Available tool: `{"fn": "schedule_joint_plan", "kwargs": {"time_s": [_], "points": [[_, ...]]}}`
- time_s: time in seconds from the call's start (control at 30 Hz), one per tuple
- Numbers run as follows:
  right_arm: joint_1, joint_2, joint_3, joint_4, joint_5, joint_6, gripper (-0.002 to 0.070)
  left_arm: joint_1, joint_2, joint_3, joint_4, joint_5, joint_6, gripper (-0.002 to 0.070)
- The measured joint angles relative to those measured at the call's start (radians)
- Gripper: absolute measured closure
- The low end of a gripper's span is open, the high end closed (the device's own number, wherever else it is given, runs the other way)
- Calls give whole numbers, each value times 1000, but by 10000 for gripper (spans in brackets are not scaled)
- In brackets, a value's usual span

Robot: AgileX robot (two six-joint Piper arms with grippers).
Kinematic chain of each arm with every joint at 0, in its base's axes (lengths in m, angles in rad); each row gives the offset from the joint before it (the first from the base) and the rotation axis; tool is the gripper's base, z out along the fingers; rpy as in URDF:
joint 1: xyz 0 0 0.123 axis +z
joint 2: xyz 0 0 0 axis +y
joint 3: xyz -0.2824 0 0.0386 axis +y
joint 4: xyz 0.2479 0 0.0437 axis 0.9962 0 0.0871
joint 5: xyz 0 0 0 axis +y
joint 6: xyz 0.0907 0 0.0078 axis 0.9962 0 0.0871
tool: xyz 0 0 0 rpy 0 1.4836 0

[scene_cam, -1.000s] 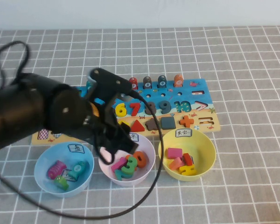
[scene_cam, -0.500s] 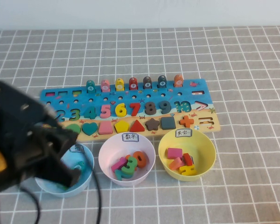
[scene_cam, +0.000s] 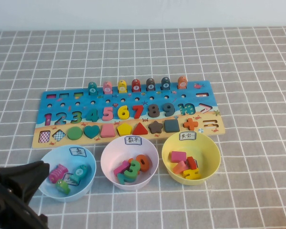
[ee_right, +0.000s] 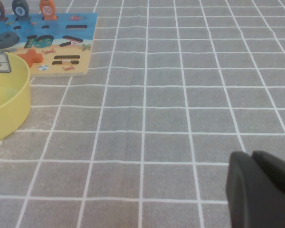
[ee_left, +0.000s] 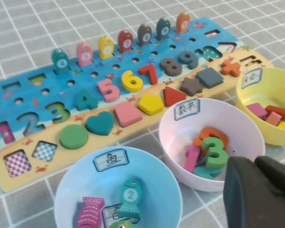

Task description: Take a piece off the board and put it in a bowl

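Note:
The green "3" piece [scene_cam: 132, 170] lies in the pale pink bowl [scene_cam: 108, 155] among other number pieces; the left wrist view shows the piece [ee_left: 213, 152] on top of the heap in that bowl [ee_left: 178, 137]. Behind the bowls lies the long blue and sand-coloured board [scene_cam: 206, 88], with its "3" slot [ee_left: 57, 112] showing only a printed outline. My left gripper [scene_cam: 40, 171] is shut and empty at the near left corner, short of the bowls; its fingertips [ee_left: 247, 164] sit just in front of the light blue bowl. My right gripper [ee_right: 251, 157] is shut and empty over bare cloth right of the board.
A light blue bowl [scene_cam: 46, 161] with fish pieces stands left of the pink one, and a yellow bowl [scene_cam: 212, 153] with shape pieces stands to its right. A grey checked cloth [scene_cam: 257, 181] covers the table.
My left arm has pulled back from over the pink bowl to the near left corner, and its jaws have shut empty. The green "3" has stayed in the bowl.

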Motion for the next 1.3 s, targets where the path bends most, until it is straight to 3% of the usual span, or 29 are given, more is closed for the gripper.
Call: {"fn": "schedule_joint_plan", "kwargs": {"time_s": [0.23,0.53,0.63,0.8,1.03,1.3], "points": [[0,-1,0,0,0,0,694,2,0,0,39,-41,-7,677],[0,-3,0,0,0,0,694,7,-48,94,132,-344,-7,677],[0,-4,0,0,0,0,694,52,-145,189,73,-461,25,677],[0,-4,0,0,0,0,691,221,-329,352,-18,-589,118,677],[0,-4,0,0,0,0,693,411,-557,451,-30,-571,120,678],[0,-4,0,0,0,0,693,436,-587,451,-30,-296,120,678]]}}
